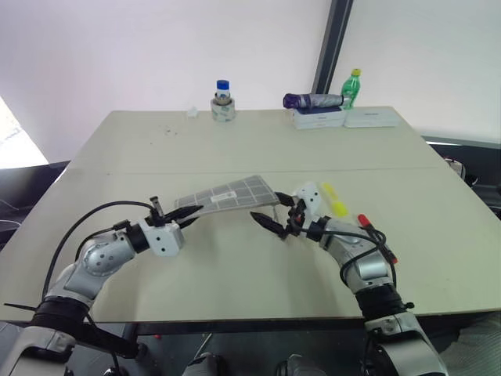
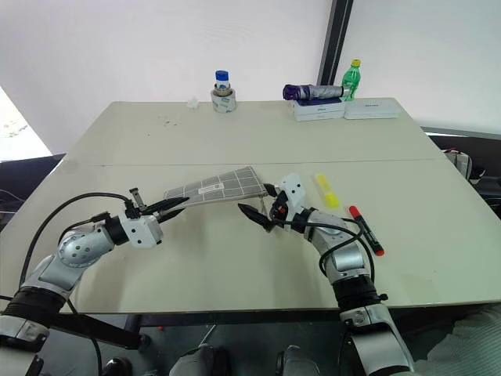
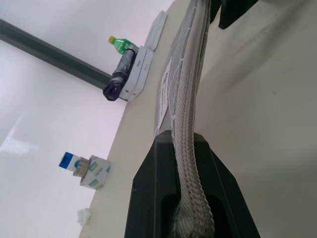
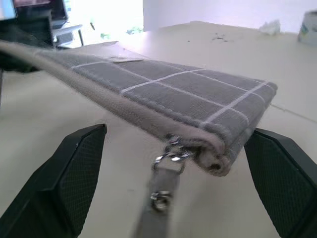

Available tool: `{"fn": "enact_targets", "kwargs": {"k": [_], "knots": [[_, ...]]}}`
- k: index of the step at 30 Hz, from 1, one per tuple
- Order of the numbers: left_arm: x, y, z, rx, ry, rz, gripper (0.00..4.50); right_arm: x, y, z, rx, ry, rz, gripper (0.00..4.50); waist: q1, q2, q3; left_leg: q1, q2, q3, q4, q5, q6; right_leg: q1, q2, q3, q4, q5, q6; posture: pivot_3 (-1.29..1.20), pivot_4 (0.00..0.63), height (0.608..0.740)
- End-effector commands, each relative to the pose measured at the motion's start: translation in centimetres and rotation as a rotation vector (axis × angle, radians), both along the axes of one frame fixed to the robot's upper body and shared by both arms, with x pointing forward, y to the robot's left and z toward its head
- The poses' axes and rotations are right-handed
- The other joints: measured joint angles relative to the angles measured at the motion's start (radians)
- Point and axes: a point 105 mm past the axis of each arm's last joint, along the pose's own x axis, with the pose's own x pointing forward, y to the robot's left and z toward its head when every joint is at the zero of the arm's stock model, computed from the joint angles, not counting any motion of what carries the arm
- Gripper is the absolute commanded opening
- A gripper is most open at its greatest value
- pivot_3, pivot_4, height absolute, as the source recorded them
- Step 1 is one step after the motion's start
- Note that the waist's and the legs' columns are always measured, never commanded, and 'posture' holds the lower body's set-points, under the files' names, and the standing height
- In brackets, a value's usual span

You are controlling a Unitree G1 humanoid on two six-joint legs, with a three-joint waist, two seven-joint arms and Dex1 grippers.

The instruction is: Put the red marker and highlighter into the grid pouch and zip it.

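The grid pouch (image 1: 231, 193) is grey with white lines and hangs lifted off the table, sloping up to the right. My left gripper (image 1: 190, 212) is shut on its left end; the zipper edge (image 3: 190, 89) runs out between the fingers (image 3: 151, 198). My right gripper (image 2: 257, 200) stands open at the pouch's right end. There the pouch corner (image 4: 218, 148) and the zipper pull (image 4: 166, 173) hang between the fingers (image 4: 64, 183), untouched. The yellow highlighter (image 2: 326, 190) and the red marker (image 2: 366, 229) lie on the table to the right of my right arm.
At the table's far edge stand a blue-capped bottle in a tape roll (image 1: 223, 102), a scrap of crumpled paper (image 1: 190, 112), a purple umbrella on white boxes (image 1: 313, 100) and a green bottle (image 1: 354, 84). The table's front edge (image 1: 235, 319) runs just under my arms.
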Motion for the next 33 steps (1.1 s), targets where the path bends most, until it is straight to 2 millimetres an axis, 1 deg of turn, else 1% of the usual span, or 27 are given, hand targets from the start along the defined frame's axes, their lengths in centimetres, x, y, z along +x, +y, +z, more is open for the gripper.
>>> {"fn": "enact_targets", "kwargs": {"k": [1,4,5,7,8,9,10,13,14,18,21,23,26,29,32,33], "knots": [[0.1,0.0,1.0,-0.014,-0.038,0.004,0.0,0.0,0.1,1.6,0.022,-0.032,-0.006,4.44,-0.001,0.0,0.0,0.0,0.0,0.0,0.0,0.0,0.0,0.0,0.0,0.0,0.0,0.0,0.0,0.0,0.15,0.74],[0.1,-0.1,1.1,-0.015,-0.04,0.0,0.0,0.1,-0.3,0.9,0.008,0.004,-0.028,4.44,-0.004,0.0,0.0,0.0,0.0,0.0,-0.001,0.0,0.0,0.0,0.0,0.0,0.0,0.0,0.0,0.0,0.15,0.74],[0.1,-0.1,1.1,-0.016,-0.04,0.001,0.0,0.0,-0.2,0.6,0.008,0.017,-0.026,4.21,-0.004,0.0,0.0,0.0,0.0,0.0,-0.001,0.0,0.0,0.0,0.0,0.0,0.0,0.0,0.0,0.0,0.15,0.74],[0.1,-0.1,1.1,-0.017,-0.038,0.003,0.0,-0.2,-0.1,0.2,0.007,0.04,-0.012,3.61,-0.004,0.0,0.0,0.0,0.0,0.0,-0.001,0.0,0.0,0.0,0.0,0.0,0.0,0.0,0.0,0.0,0.15,0.74],[0.1,-0.1,1.1,-0.015,-0.039,0.002,0.0,-0.3,0.0,0.1,0.016,0.043,-0.01,3.12,-0.004,0.0,0.0,0.0,0.0,0.0,-0.001,0.0,0.0,0.0,0.0,0.0,0.0,0.0,0.0,0.0,0.15,0.74],[0.1,-0.1,1.1,-0.014,-0.039,0.002,0.0,-0.3,-0.1,0.1,0.024,0.047,-0.016,2.52,-0.004,0.0,0.0,0.0,0.0,0.0,-0.001,0.0,0.0,0.0,0.0,0.0,0.0,0.0,0.0,0.0,0.15,0.74],[0.1,-0.1,1.2,-0.014,-0.04,0.002,0.0,-0.3,-0.1,0.1,0.033,0.055,-0.02,2.1,-0.004,0.0,0.0,0.0,0.0,0.0,-0.001,0.0,0.0,0.0,0.0,0.0,0.0,0.0,0.0,0.0,0.15,0.74],[0.1,-0.1,1.2,-0.016,-0.042,0.004,0.0,-0.4,-0.1,-0.2,0.021,0.068,-0.023,0.37,-0.004,0.0,0.0,0.0,0.0,0.0,-0.001,0.0,0.0,0.0,0.0,0.0,0.0,0.0,0.0,0.0,0.15,0.74],[0.1,-0.1,1.2,-0.016,-0.042,0.005,0.0,-0.4,-0.2,-0.4,0.015,0.073,-0.02,0.05,-0.004,0.0,0.0,0.0,0.0,0.0,-0.001,0.0,0.0,0.0,0.0,0.0,0.0,0.0,0.0,0.0,0.15,0.74],[0.2,0.1,1.1,-0.019,-0.041,0.017,0.0,-0.6,-0.7,-0.7,-0.049,0.053,-0.023,0.05,-0.003,0.0,0.0,0.0,0.0,0.0,-0.001,0.0,0.0,0.0,0.0,0.0,0.0,0.0,0.0,0.0,0.15,0.74],[0.1,0.2,0.2,0.0,-0.023,0.025,0.0,-0.5,-0.5,-0.3,-0.084,0.037,-0.02,0.05,-0.004,0.0,0.0,0.0,0.0,0.0,-0.001,0.0,0.0,0.0,0.0,0.0,0.0,0.0,0.0,0.0,0.15,0.74],[-0.2,-0.2,-0.6,0.02,-0.008,0.012,0.0,-0.8,0.1,-0.1,-0.133,0.009,0.006,0.05,-0.005,0.0,0.0,0.0,0.0,0.0,-0.001,0.0,0.0,0.0,0.0,0.0,0.0,0.0,0.0,0.0,0.15,0.74],[-0.6,-1.5,-2.3,0.022,0.028,-0.004,0.0,-1.5,2.3,0.2,-0.168,-0.009,0.063,0.05,-0.006,0.0,0.0,0.0,0.0,0.0,-0.002,0.0,0.0,-0.001,0.0,0.0,0.0,0.0,0.0,0.0,0.15,0.74],[-0.8,-2.7,-3.5,0.019,0.061,-0.014,0.0,-2.0,4.1,-0.3,-0.194,-0.003,0.106,0.05,-0.006,0.0,0.0,0.0,0.0,0.0,-0.002,0.0,0.0,-0.001,0.0,0.0,0.0,0.0,0.0,0.0,0.15,0.74],[-0.5,-3.2,-3.6,-0.006,0.072,0.006,0.0,-2.2,5.5,-0.9,-0.255,-0.026,0.143,0.05,-0.004,0.0,0.0,0.0,0.0,0.0,-0.001,0.0,0.0,-0.001,0.0,0.0,0.0,0.0,0.0,0.0,0.15,0.74],[-0.4,-3.4,-3.6,-0.012,0.075,0.01,0.0,-2.3,6.0,-0.8,-0.245,-0.021,0.156,0.05,-0.003,0.0,0.0,0.0,0.0,0.0,-0.001,0.0,0.0,-0.001,0.0,0.0,0.0,0.0,0.0,0.0,0.15,0.74]]}}
